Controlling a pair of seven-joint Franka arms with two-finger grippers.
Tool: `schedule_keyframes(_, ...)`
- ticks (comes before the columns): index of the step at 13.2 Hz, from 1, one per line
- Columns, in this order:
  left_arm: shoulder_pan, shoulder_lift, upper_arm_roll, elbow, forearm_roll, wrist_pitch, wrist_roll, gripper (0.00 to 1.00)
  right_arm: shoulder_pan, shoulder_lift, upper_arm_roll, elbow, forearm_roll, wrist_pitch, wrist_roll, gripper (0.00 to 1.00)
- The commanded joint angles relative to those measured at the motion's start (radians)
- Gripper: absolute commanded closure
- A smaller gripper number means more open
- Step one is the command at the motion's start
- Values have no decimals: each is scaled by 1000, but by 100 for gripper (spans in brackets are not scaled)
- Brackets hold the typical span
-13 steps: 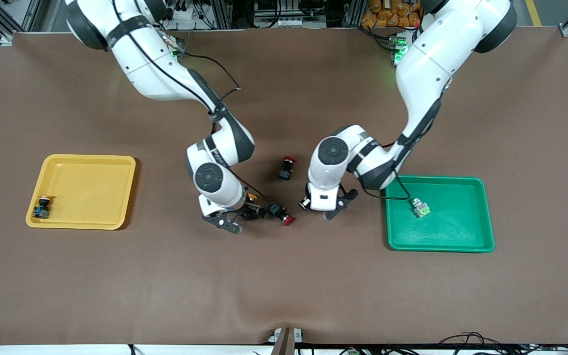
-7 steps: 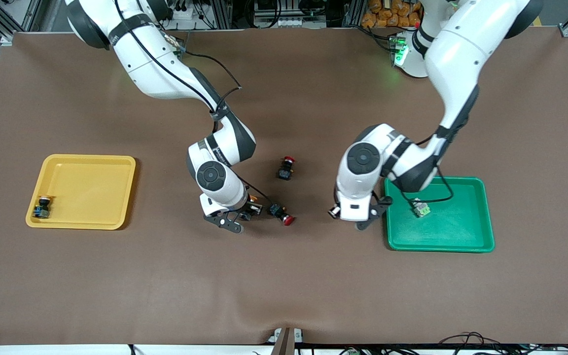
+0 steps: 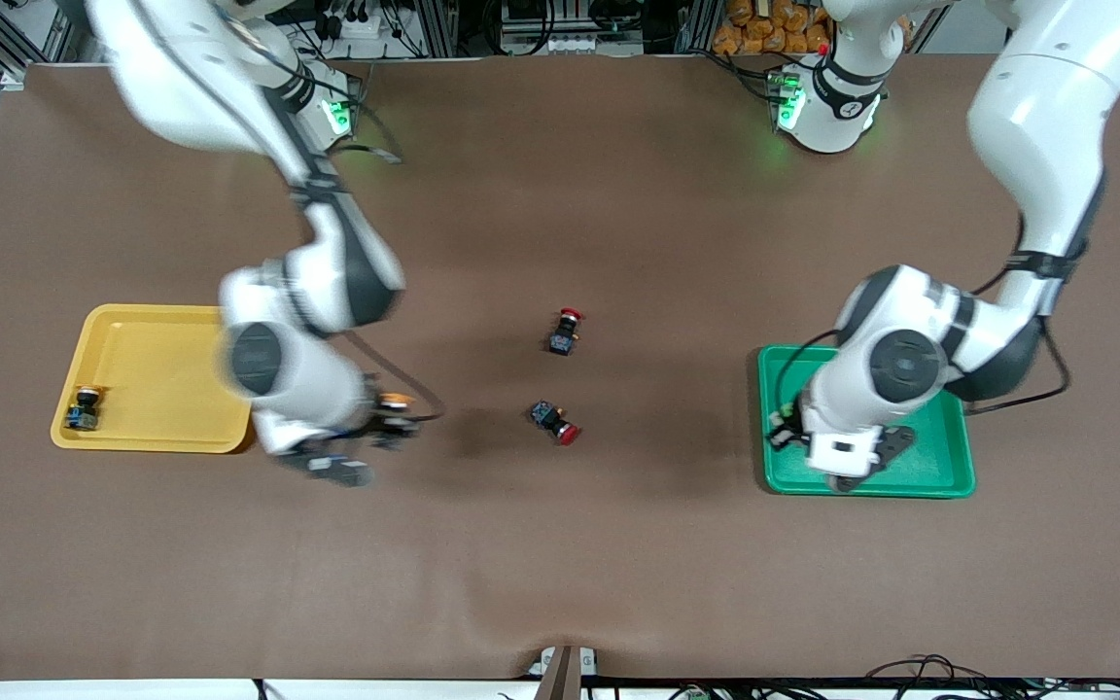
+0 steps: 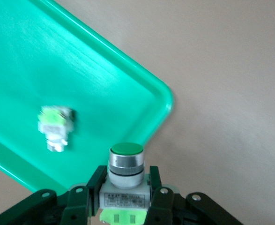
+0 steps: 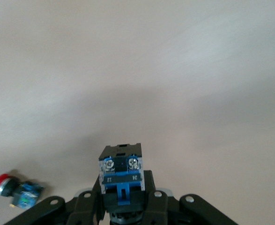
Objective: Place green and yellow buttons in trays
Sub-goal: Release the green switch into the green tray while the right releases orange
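Observation:
My left gripper is shut on a green-capped button with a whitish body. It holds the button over the green tray's corner; in the front view this gripper is above that tray. Another green button lies in the tray. My right gripper is shut on a dark-bodied button with a blue terminal block. In the front view this gripper holds that button's yellow-orange cap above the table beside the yellow tray. A second yellow button lies in the yellow tray.
Two red-capped dark buttons lie mid-table, one farther from the front camera, one nearer. The nearer one also shows in the right wrist view. The brown mat covers the table.
Both arms have swung away from the table's middle. The right gripper has carried its yellow button toward the yellow tray. The left gripper has carried its green button over the green tray.

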Motion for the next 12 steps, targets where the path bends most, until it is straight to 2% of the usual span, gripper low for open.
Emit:
schedule_keyframes(1, 46, -17, -16, -24, 6, -21, 57, 100, -150, -78, 25, -42, -5, -112, -183, 90)
schedule_keyframes(3, 91, -11, -12, -37, 12, -20, 111, 100, -287, -81, 25, -46, -5, -180, -340, 90)
schedule_keyframes(6, 147, -6, -12, -67, 18, -9, 172, 100, -482, -75, 27, -101, 0, -192, -637, 86)
schedule_keyframes(7, 150, -3, -9, -78, 18, -3, 172, 100, -522, -70, 27, -101, 0, -194, -686, 68)
schedule_keyframes(8, 167, 3, -9, -86, 20, 8, 172, 100, -536, -69, 27, -101, 0, -194, -717, 9)
schedule_keyframes(9, 191, 17, -9, -102, 21, 37, 174, 100, -528, -69, 27, -100, 0, -197, -717, 0)
schedule_keyframes(12, 242, 20, -9, -159, 41, 131, 178, 100, -444, -78, 30, -60, -9, -220, -708, 0)
